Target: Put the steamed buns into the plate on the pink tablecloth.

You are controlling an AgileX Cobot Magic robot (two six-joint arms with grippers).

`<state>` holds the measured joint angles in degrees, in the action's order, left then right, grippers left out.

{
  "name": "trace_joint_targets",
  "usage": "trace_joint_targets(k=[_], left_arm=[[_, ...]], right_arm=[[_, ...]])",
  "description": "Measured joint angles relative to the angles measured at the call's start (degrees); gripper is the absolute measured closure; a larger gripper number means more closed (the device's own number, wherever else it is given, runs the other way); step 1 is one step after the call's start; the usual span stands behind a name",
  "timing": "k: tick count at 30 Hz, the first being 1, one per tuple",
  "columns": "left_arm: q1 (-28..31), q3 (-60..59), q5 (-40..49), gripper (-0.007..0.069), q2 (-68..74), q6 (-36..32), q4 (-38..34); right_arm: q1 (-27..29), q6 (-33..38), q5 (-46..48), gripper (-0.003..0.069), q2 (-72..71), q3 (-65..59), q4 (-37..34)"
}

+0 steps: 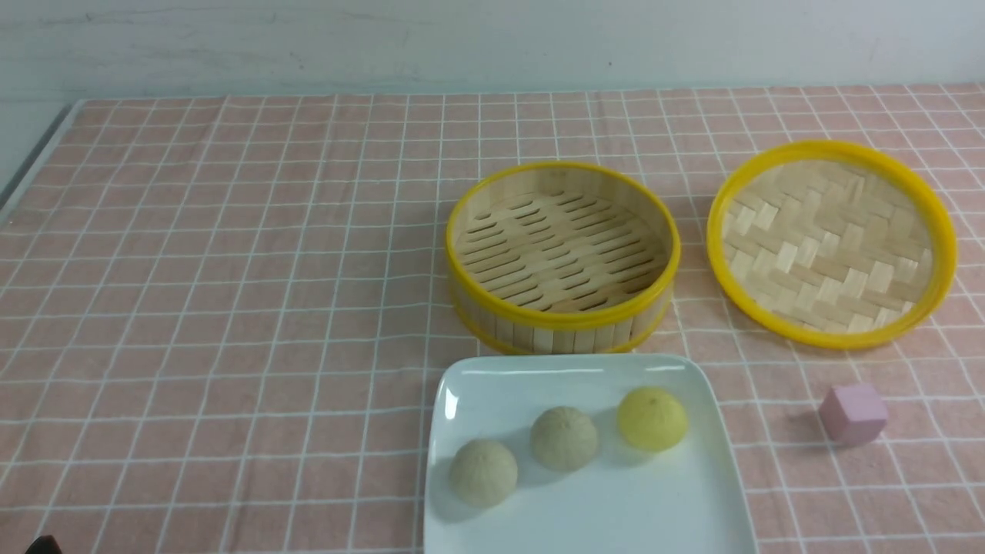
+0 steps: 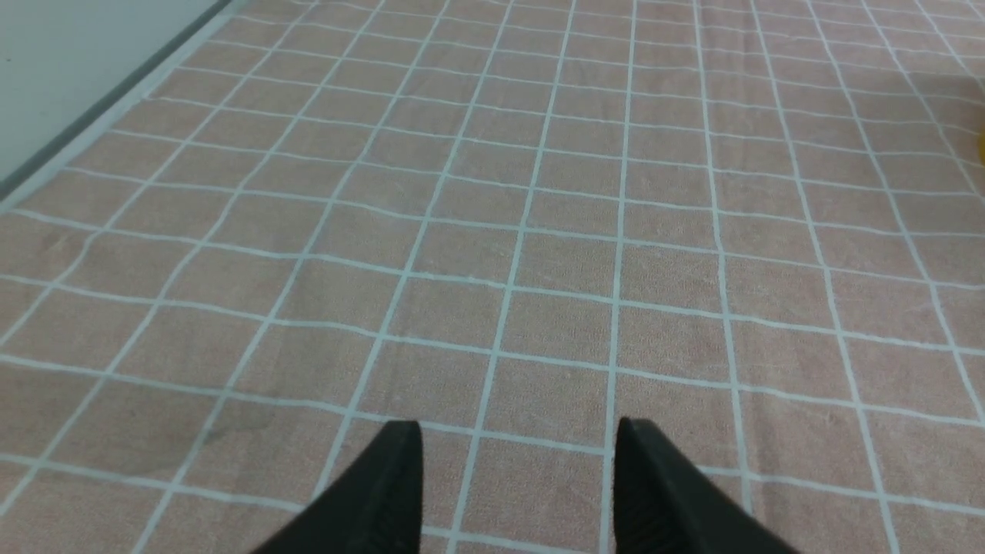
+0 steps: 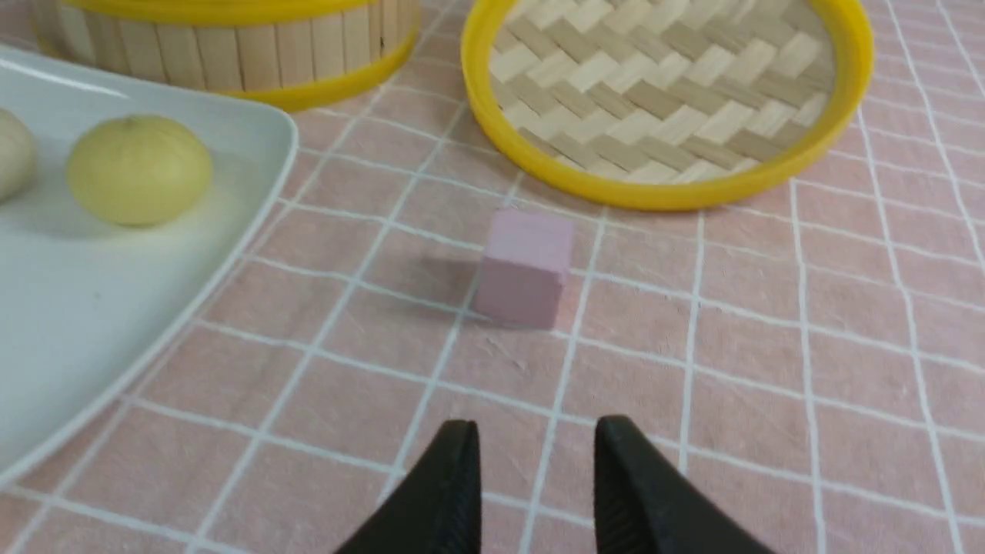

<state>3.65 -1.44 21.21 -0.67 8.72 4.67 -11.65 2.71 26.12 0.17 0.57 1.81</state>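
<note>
Three steamed buns lie on the white plate point(image 1: 692, 492) at the front of the pink tablecloth point(image 1: 231, 308): a beige one point(image 1: 483, 472), a second beige one point(image 1: 564, 438) and a pale yellow one point(image 1: 652, 418). The right wrist view shows the yellow bun point(image 3: 138, 169) on the plate point(image 3: 92, 308). My left gripper point(image 2: 519, 435) is open over bare cloth point(image 2: 539, 231), holding nothing. My right gripper point(image 3: 536, 431) is open and empty, apart from the plate and short of the pink cube point(image 3: 525, 269). Neither gripper's fingers show in the front view.
An empty yellow-rimmed bamboo steamer point(image 1: 562, 258) stands just behind the plate. Its woven lid point(image 1: 831, 242) lies upside down to the right. A pink cube point(image 1: 853, 414) sits right of the plate. The table's left edge point(image 1: 35, 161) runs along a grey strip.
</note>
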Motion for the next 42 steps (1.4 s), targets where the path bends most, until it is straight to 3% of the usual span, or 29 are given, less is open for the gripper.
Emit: trace_joint_targets(k=[12,24,42], left_arm=[[0.0,0.0,0.02,0.0259,0.0,-0.05,0.06],[0.0,0.0,0.02,0.0259,0.0,-0.05,0.06],[0.0,0.0,0.02,0.0259,0.0,-0.05,0.06]], right_arm=[[9.34,-0.05,-3.7,0.042,0.0,-1.21,-1.0],[11.16,-0.11,-3.81,0.042,0.0,-1.21,-1.33],[12.09,-6.0,-3.98,0.042,0.0,-1.23,-0.22]])
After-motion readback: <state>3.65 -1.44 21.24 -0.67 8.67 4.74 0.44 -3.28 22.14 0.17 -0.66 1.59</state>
